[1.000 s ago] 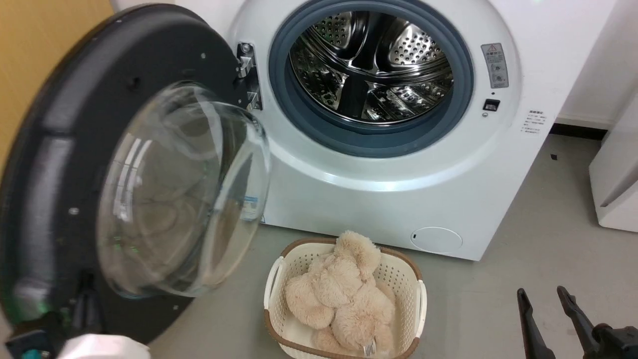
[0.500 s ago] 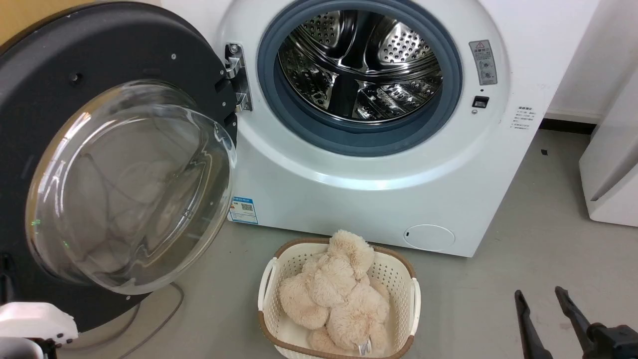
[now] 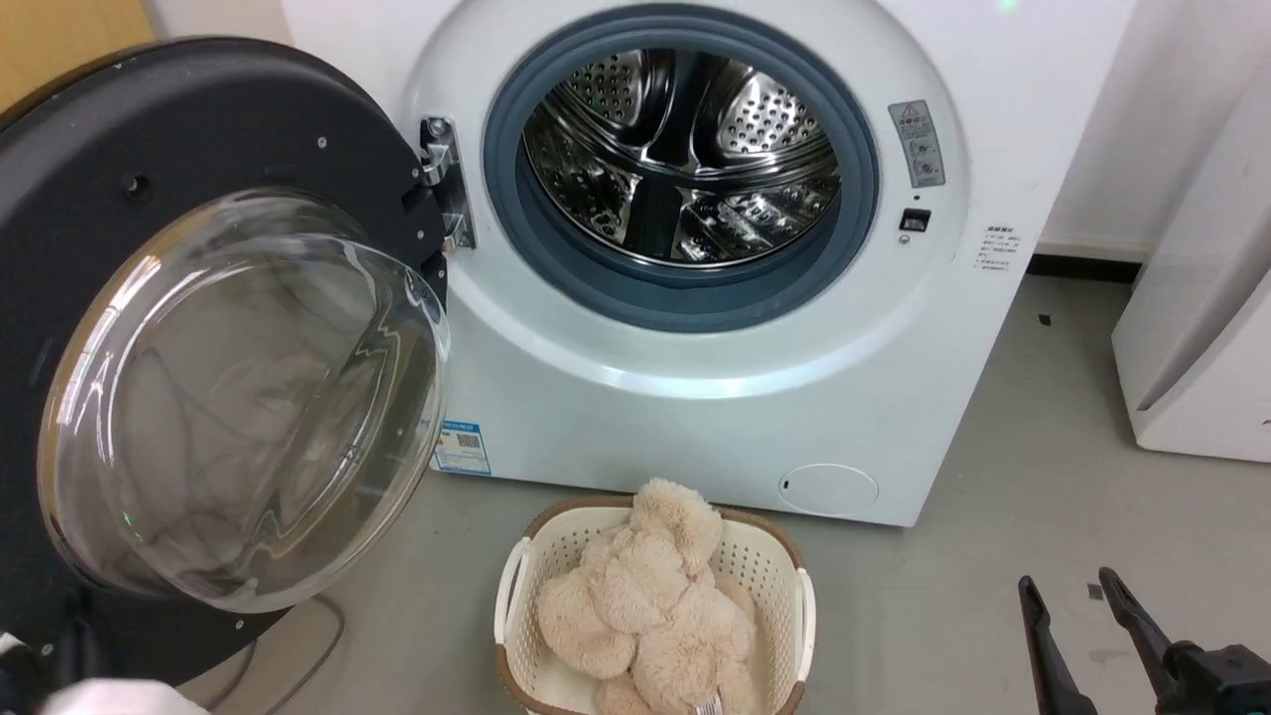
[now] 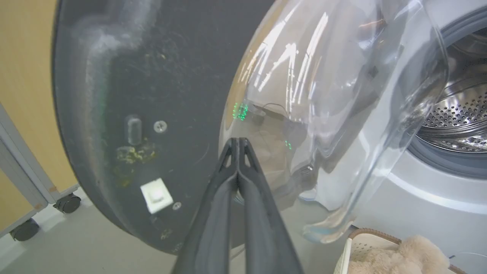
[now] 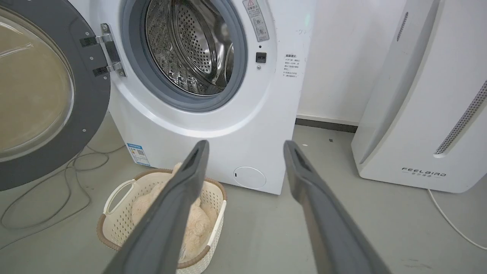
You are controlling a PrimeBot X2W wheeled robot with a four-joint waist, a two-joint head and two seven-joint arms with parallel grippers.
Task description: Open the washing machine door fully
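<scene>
In the head view the right gripper [image 3: 1065, 584] sits at 5 o'clock over bare floor [image 3: 993, 556], its two fingers spread wide with nothing between them. The left gripper [image 4: 237, 140], seen from its own wrist, has its fingers pressed together and holds nothing. Its tips lie against the view of the door [image 3: 149, 149] where the black inner face meets the glass bowl [image 3: 238, 397]; whether they touch it cannot be told. At 6 o'clock a basket [image 3: 511, 586] stands on the floor with a beige plush toy [image 3: 645, 596] inside, just in front of the machine [image 3: 695, 397]. The door is at 9 o'clock, swung wide on its hinge [image 3: 442, 184] at the left of the opening, with its inner side and bulging bowl facing the camera. A cable [image 5: 57, 182] loops on the floor beneath it. At 12 o'clock the ring [image 3: 556, 258] and drum [image 3: 685, 149] stand fully exposed, and a blue sticker [image 3: 462, 447] marks the machine's lower left corner. At 3 o'clock, apart from the machine, stands a white appliance [image 5: 418, 114].
</scene>
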